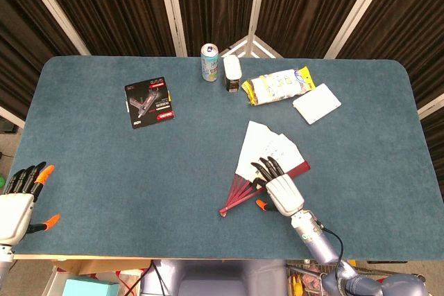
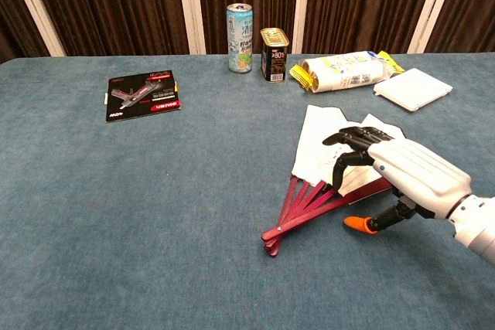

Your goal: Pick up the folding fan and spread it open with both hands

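Observation:
The folding fan [image 1: 258, 149] [image 2: 315, 143] lies partly spread on the blue table, white paper leaves toward the back, red ribs meeting at the pivot near the front. My right hand [image 1: 280, 191] [image 2: 404, 168] is over the fan's right side, its dark fingers curved down onto the leaves just above the ribs. Its orange-tipped thumb sticks out beside the red outer rib, and it holds nothing. My left hand [image 1: 18, 195] hangs at the table's front-left edge with fingers spread and empty. The chest view does not show it.
At the back stand a pale drink can [image 1: 209, 62] [image 2: 240, 27] and a dark tin [image 1: 232, 73] [image 2: 273, 54]. A yellow snack bag [image 1: 279, 86] [image 2: 344, 71] and a white box [image 1: 316, 103] [image 2: 412, 88] lie to their right. A black booklet [image 1: 148, 102] [image 2: 142, 94] lies back left.

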Motion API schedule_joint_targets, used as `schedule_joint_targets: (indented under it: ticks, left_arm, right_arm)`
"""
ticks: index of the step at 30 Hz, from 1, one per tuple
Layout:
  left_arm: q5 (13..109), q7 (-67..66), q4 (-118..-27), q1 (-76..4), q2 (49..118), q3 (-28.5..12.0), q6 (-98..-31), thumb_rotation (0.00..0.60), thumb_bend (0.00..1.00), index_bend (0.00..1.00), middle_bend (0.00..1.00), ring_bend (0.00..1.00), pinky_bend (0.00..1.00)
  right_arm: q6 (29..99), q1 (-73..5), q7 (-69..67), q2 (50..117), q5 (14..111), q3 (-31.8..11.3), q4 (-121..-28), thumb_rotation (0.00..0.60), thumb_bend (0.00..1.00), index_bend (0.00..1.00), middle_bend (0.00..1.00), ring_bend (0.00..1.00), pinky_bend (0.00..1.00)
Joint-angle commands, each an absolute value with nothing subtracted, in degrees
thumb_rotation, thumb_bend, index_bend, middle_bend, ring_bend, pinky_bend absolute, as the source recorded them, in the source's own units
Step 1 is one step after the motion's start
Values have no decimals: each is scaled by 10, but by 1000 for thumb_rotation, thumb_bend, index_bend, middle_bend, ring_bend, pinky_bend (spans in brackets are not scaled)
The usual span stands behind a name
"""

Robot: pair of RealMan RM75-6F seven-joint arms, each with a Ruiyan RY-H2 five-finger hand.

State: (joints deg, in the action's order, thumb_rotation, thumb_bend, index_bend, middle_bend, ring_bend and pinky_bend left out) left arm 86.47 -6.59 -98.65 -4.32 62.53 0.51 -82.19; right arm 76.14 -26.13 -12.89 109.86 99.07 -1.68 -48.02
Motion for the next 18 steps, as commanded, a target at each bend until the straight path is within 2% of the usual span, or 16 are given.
schedule_joint_targets:
  ticks: [1, 18]
  left_arm:
    - [864, -66, -987, -43, 625, 5, -822, 600, 0, 0, 0, 0, 0]
    - [863, -62, -988, -44, 624, 5, -822, 600, 0, 0, 0, 0, 0]
  right_arm:
    - [765, -263, -129, 1099, 990, -18, -484, 600, 221, 492, 155, 19, 0]
    - [755, -265, -118, 1115, 977, -8, -479, 600, 224, 493, 162, 19, 0]
